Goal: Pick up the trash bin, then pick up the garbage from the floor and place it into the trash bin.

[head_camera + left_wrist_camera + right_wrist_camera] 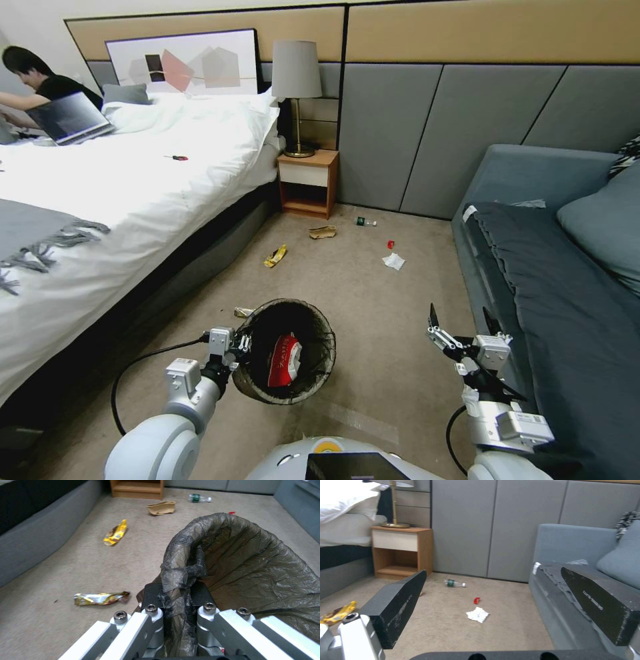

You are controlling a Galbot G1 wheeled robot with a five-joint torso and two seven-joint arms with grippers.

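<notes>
Carpet (373, 320) lay littered; your left hand (173, 597) pinched the trash bin (288, 352) by its rim, light but liner-slippery; your right hand (465, 321) hung open; the white scrap (478, 614) looked soft, best pinched at mid-crumple.

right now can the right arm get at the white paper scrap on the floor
Probably not without driving closer. The right gripper is open and bare carpet lies between it and the white paper scrap, so nothing blocks it, but the scrap looks well ahead.

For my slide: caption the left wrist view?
Left end effector clamps the trash bin rim; wrappers litter the carpet.
</notes>
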